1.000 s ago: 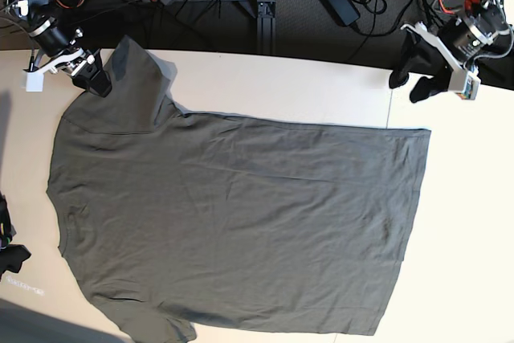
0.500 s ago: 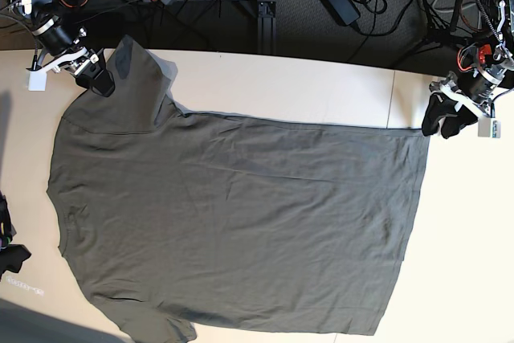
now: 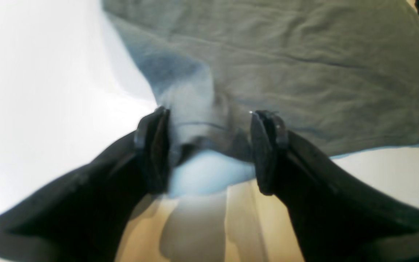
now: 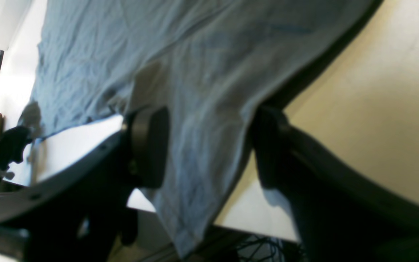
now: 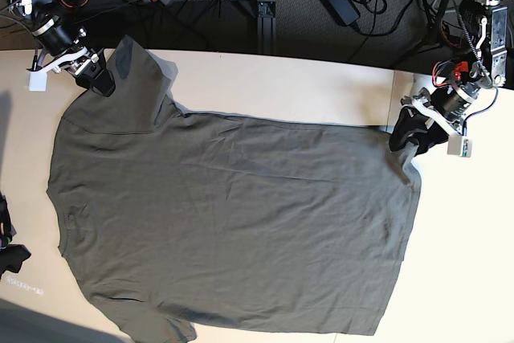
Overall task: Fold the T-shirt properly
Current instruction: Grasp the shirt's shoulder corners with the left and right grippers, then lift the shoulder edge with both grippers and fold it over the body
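Our left gripper [image 3: 209, 153] sits at the hem corner of the T-shirt [image 5: 233, 222], on the right side of the base view, jaws spread wide. In its wrist view the corner of cloth lies between the two fingers, bunched a little, but the pads stand apart from it, so we judge it released, not yet pinching.

Our right gripper [image 4: 206, 145] is at the far sleeve, top left of the base view. Its jaws are also wide apart, with the sleeve cloth draped between them; we see no pinch there either.

From both grippers the T-shirt spreads away across the bench [image 5: 281, 86], lying flat, its long axis running left to right in the base view: collar end at the left, hem at the right. Each arm is nearest its own end, the left to the hem, the right to the sleeve. We judge the coming move turns on closing on these two points along the far edge.

Count: one T-shirt, two grippers, one bench.
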Robot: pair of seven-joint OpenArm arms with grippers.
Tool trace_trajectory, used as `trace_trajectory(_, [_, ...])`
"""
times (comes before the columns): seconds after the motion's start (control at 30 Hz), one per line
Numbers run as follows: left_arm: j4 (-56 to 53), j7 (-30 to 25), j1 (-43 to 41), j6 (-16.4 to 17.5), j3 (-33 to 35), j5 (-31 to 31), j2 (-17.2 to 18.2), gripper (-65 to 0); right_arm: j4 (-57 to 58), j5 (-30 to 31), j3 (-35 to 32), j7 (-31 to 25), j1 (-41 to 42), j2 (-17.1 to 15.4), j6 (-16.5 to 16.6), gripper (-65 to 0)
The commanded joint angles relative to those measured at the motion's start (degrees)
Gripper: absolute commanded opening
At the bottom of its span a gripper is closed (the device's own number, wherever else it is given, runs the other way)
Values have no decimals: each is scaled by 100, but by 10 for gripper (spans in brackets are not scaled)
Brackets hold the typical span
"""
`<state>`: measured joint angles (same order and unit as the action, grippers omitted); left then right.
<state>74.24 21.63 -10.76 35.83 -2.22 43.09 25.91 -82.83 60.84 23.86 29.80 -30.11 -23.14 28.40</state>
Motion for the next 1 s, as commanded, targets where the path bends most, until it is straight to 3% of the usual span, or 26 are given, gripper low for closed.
trace_trajectory(0.0, [-17, 459, -55, -2, 44, -234, -9, -267, -2, -190, -4, 216, -57, -50, 420, -277])
trace_trajectory(0.17, [-17, 426, -57, 0, 44, -350, -149, -268, -4, -190, -4, 199, -55, -50, 420, -277])
trace_trajectory(0.33, [-17, 195, -50, -2, 44, 85, -227, -280, -4, -192, -4, -50, -55, -48, 422, -289])
trace_trajectory(0.53, [-17, 66, -52, 0, 44, 81, -245, -564, -4, -190, -4, -50, 44, -50, 422, -650])
trace_trajectory(0.63, [-17, 70, -13, 0, 44, 66, -243, -648, -4, -195, -4, -46, 122, -50, 422, -650])
trace_trajectory(0.77, [-17, 90, 59, 4, 42, -205, -240, -650, -9, -450, -2, -42, 203, -48, 422, -650])
trace_trajectory(0.87, [-17, 90, 63, 376, 22, -201, -240, -650, -9, -656, 2, -39, 201, -48, 424, -650])
trace_trajectory(0.97, [7, 289, 107, 417, 15, -144, -240, -650, -46, -662, 2, 26, 199, -52, 424, -650])
